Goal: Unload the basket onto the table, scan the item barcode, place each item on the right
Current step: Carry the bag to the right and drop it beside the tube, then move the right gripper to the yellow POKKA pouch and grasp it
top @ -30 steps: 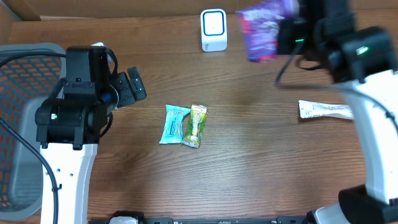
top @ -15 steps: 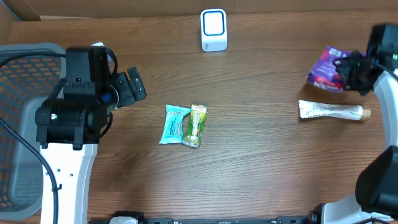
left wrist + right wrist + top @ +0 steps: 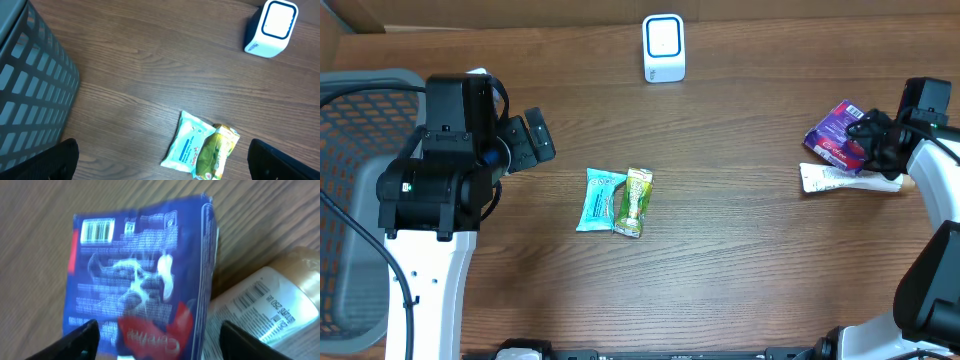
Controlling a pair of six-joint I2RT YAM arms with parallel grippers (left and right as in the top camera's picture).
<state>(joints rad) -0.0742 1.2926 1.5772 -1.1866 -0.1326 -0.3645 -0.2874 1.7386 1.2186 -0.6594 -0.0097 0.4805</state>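
Dark wood counter (image 3: 740,260), cardboard wall at the back. Nearest the robot, mid-counter: teal pack (image 3: 599,198) & green pack (image 3: 635,201), touching side by side, nothing on them. The left fingers (image 3: 60,155) hang above that area, beside the basket (image 3: 360,130), spread as wide as they go w/ nothing btwn them.

Further out on the right, the purple pouch (image 3: 837,135) lies on the counter, one edge over the middle of the tube (image 3: 845,179), barcode (image 3: 97,230) face-up. The right fingers (image 3: 82,337) are over it, spread narrower than the pouch. One side shows a clear gap; the other tip is too close to tell contact. Reads as let go, not gripped.

Step, I'd say: drop-off of the pouch. To do it well: open fully, lift straight up so no pad drags the foil or bumps the tube, then go for the next pack. The scanner (image 3: 663,47) sits at the far edge, well apart.
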